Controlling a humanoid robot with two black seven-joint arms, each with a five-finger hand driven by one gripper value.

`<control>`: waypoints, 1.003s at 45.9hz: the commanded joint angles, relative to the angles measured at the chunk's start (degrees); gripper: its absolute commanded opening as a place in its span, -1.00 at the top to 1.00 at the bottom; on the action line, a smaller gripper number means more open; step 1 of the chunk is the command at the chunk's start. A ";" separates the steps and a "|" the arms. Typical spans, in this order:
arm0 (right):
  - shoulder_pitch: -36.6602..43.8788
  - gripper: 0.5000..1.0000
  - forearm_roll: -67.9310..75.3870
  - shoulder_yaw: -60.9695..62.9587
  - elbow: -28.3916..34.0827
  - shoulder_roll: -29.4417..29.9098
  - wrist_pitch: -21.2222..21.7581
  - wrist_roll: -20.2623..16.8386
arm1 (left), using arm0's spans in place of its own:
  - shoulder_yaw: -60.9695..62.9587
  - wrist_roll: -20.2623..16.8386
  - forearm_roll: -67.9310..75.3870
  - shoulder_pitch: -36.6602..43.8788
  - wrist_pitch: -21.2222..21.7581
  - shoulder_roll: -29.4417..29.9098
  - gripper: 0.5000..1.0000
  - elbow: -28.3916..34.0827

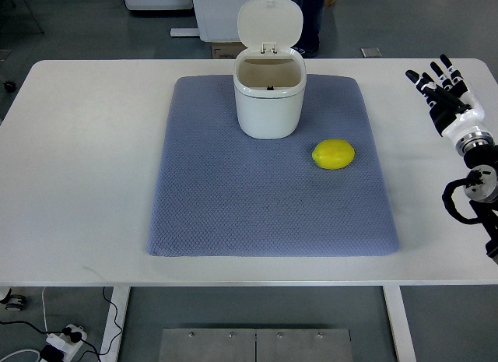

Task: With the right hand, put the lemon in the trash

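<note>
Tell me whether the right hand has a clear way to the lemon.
Probably yes. The right hand is open over the bare table, and nothing lies between it and the lemon on the mat.

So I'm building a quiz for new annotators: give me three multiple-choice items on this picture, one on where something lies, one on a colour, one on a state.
1. Where does the lemon lie?
A. inside the bin
B. on the blue mat, to the picture's right of the bin
C. on the bare table, off the mat

2. What colour is the trash bin?
A. white
B. black
C. green

3. How is the bin's lid?
A. shut
B. missing
C. flipped up, open

Answers:
1 B: the lemon rests on the mat, just right of and nearer than the bin.
2 A: body and lid are both white.
3 C: the lid stands up behind the open mouth.

The right hand hovers at the right edge, empty, fingers spread.
</note>
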 commanded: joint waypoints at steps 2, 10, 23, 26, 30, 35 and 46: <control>0.00 -1.00 0.00 0.00 0.00 0.00 0.00 0.00 | 0.00 -0.16 0.00 -0.01 0.04 0.00 -1.00 -0.02; 0.00 -1.00 0.00 0.00 0.00 0.00 0.00 0.00 | 0.00 -0.16 0.00 -0.01 0.04 0.00 -1.00 -0.02; -0.17 -1.00 0.00 0.00 0.00 0.09 0.00 0.00 | 0.00 -0.07 0.00 -0.01 -0.04 0.00 -1.00 0.06; -0.08 -1.00 0.00 0.00 0.00 0.78 0.00 0.00 | 0.00 -0.07 0.00 -0.01 0.04 0.00 -1.00 0.06; 0.00 -1.00 0.00 0.00 0.00 1.93 0.00 0.00 | 0.00 -0.07 -0.09 -0.01 -0.04 0.00 -1.00 0.06; -0.17 -1.00 0.00 0.00 0.00 2.72 0.00 0.00 | 0.00 -0.07 0.00 -0.01 0.04 0.00 -1.00 0.06; -0.52 -1.00 0.00 0.00 0.00 4.65 0.00 0.00 | 0.00 -0.07 0.00 0.26 -0.04 0.00 -1.00 -0.02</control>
